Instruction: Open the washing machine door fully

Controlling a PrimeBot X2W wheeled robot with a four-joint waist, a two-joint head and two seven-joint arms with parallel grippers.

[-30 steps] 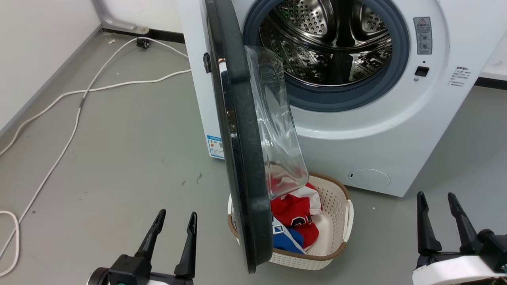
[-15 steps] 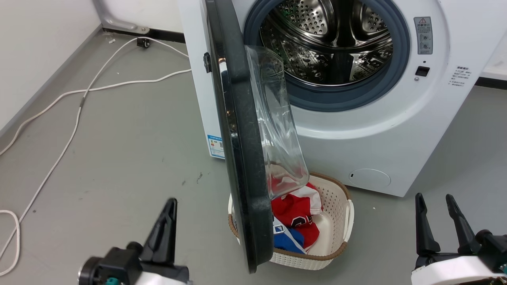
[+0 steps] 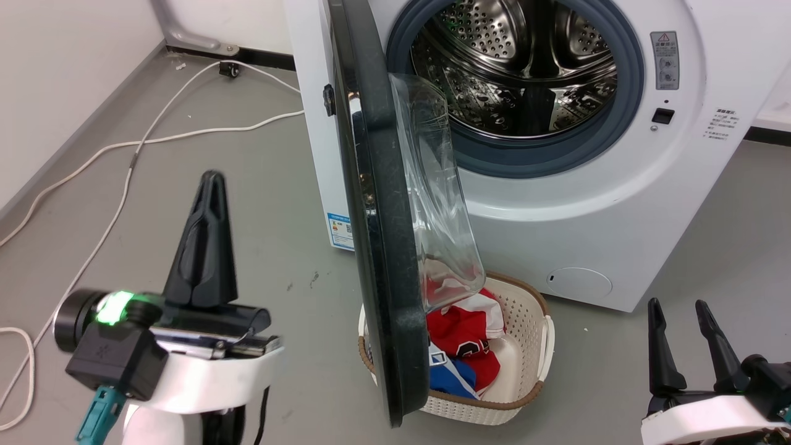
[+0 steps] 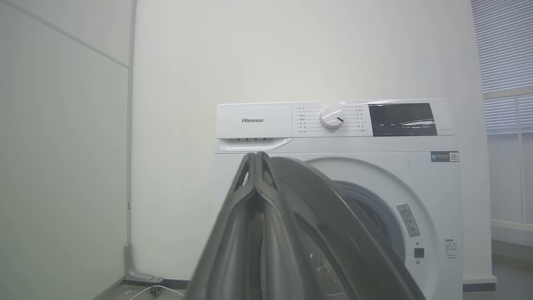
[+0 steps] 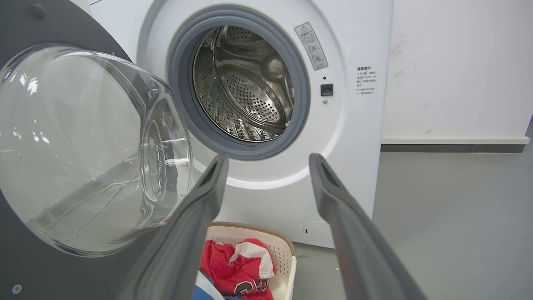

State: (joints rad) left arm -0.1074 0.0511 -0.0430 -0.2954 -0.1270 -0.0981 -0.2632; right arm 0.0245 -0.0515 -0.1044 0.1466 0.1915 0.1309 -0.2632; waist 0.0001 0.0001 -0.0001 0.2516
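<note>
door (image 3: 378,247) left of drum mouth (image 3: 525,80), basket (image 3: 471,410) seemingly beneath

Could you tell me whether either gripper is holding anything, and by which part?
Nothing is held: the left gripper is shut and empty, clear of the washing machine door; the right gripper is open.

The left end effector (image 3: 210,180) has two long, matte black, tapering fingers on a black block with a glowing green light (image 3: 114,307), a teal plug (image 3: 99,411) and a glossy white wrist shell (image 3: 204,383). The right end effector (image 3: 678,307) matches: black fingers, white shell.
</note>
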